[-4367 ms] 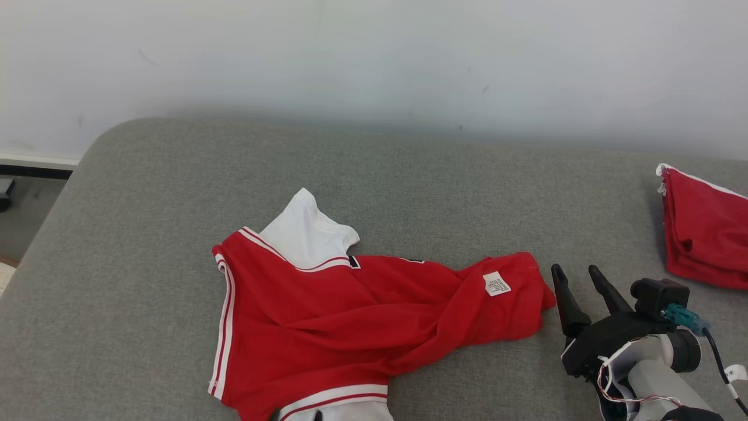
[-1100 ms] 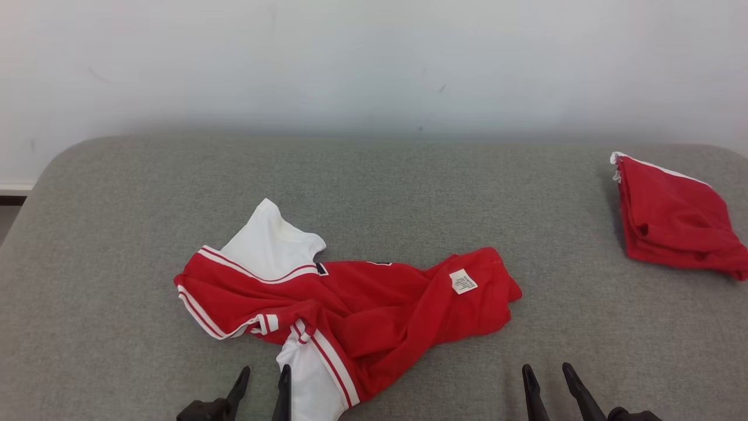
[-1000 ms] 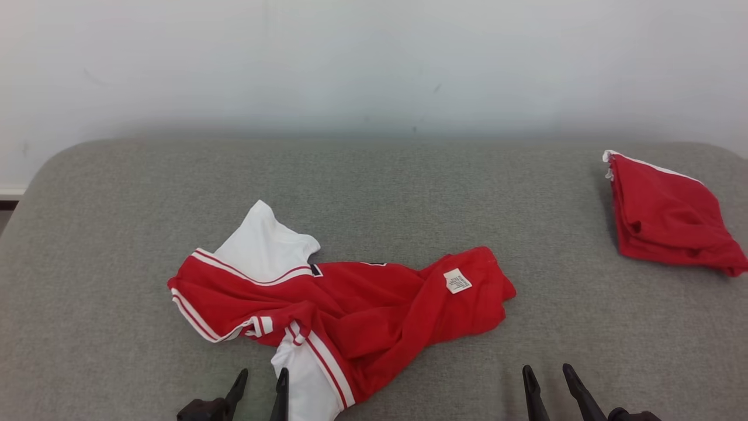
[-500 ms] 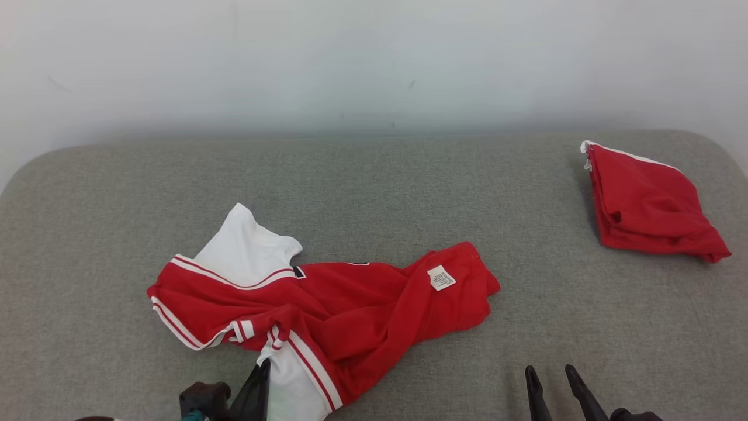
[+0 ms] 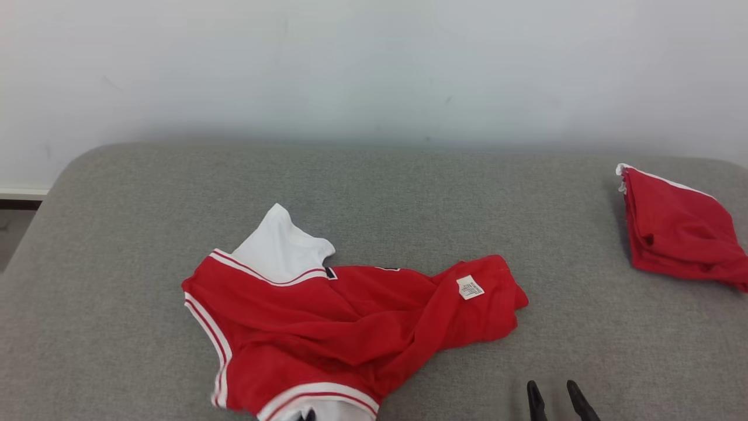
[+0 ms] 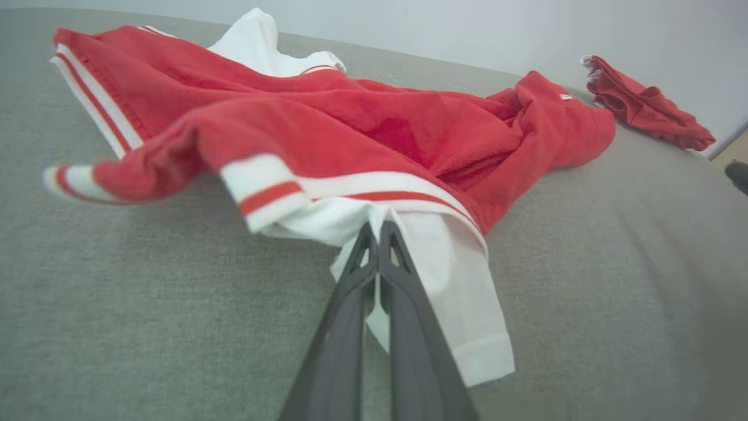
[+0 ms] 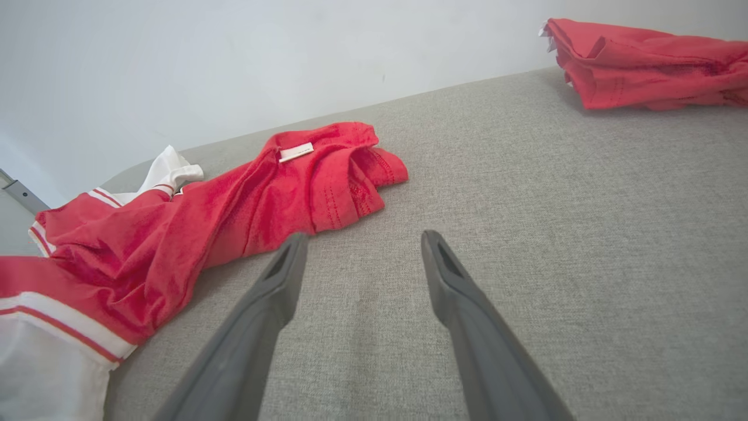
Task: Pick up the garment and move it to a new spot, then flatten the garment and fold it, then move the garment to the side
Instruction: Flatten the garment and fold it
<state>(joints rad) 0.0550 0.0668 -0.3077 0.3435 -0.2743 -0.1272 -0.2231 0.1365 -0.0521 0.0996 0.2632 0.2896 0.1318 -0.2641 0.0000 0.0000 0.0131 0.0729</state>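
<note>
Left wrist view: my left pincer (image 6: 377, 234), apart 1 second ago, now clamps the garment (image 6: 362, 126) by its white sleeve at 6 o'clock, on the cushion (image 6: 117, 327). My right pincer (image 7: 362, 240) stays apart, empty, at 4 o'clock. Lifting looks ready.

folded red cloth (image 5: 681, 231) at far right of grey cushion (image 5: 409, 199), white wall (image 5: 374, 58) behind
</note>
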